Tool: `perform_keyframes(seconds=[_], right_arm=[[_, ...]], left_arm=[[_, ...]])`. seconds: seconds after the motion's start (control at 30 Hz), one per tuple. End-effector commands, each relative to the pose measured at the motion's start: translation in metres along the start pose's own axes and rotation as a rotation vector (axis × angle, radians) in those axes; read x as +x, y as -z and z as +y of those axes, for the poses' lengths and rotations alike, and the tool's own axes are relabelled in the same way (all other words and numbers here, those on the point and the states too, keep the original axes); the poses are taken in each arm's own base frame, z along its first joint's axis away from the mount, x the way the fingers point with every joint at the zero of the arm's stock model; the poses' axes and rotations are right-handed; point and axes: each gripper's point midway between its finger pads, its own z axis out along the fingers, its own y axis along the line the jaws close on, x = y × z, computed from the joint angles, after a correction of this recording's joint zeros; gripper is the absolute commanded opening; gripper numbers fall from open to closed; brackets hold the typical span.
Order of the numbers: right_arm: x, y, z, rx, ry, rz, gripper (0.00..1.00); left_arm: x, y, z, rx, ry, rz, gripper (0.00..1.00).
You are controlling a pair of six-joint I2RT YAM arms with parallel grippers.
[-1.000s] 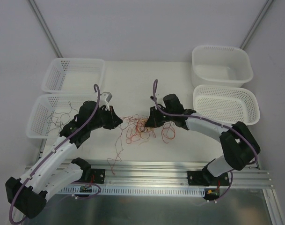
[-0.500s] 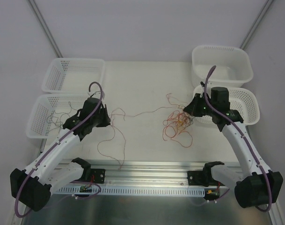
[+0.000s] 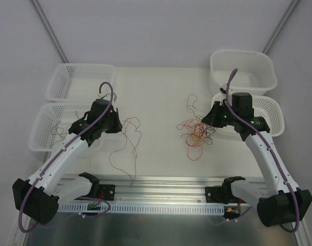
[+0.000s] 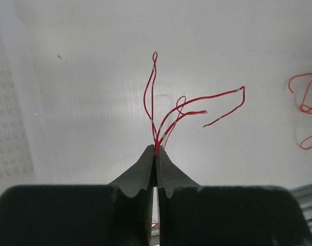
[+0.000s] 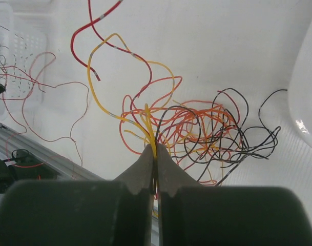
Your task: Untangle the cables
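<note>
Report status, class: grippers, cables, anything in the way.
Left gripper shut on red cables. Right gripper shut on yellow cable, tangle beside it. Nothing seen in the way.

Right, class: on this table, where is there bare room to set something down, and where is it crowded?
Free: the far strip of table between the upper left basket and the tub, and the middle between the red wires and the tangle. Crowded: around that tangle.
</note>
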Motion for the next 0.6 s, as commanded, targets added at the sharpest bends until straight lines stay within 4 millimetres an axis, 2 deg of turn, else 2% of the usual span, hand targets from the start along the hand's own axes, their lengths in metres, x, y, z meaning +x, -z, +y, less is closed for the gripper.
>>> perform_keyframes(seconds=[0.0,0.07,0.13,0.23,0.27,0.3,0.4,0.43,0.5,0.57], right_arm=[[0.028,-0.017,-0.002,0.028,0.006,0.113,0.03],[0.041,-0.026,-0.009,0.066,0.008,0.151,0.05],[0.046,-0.031,-0.010,0.085,0.018,0.158,0.20],[0.053,-0.033,-0.013,0.124,0.043,0.168,0.36],[0.053,-0.033,-0.012,0.128,0.051,0.170,0.43],[0.056,-0.032,-0.012,0.139,0.064,0.177,0.57],[0.059,-0.027,-0.010,0.150,0.093,0.172,0.76],[0.058,-0.026,-0.009,0.152,0.102,0.169,0.79],[0.060,-0.021,-0.008,0.157,0.115,0.163,0.84],[0.063,-0.019,-0.007,0.153,0.123,0.166,0.86]], left_arm=[[-0.019,0.012,-0.036,0.181,-0.044,-0.026,0.00],[-0.024,0.014,-0.045,0.228,-0.050,-0.033,0.00],[-0.031,0.015,-0.057,0.283,-0.056,-0.047,0.00],[-0.045,0.019,-0.066,0.317,-0.065,-0.077,0.00],[-0.048,0.019,-0.068,0.322,-0.069,-0.082,0.00],[-0.053,0.019,-0.070,0.326,-0.076,-0.090,0.00],[-0.068,0.022,-0.081,0.359,-0.100,-0.109,0.02],[-0.076,0.022,-0.085,0.365,-0.103,-0.120,0.05],[-0.080,0.012,-0.082,0.334,-0.096,-0.118,0.24],[-0.085,0.002,-0.075,0.279,-0.077,-0.125,0.36]])
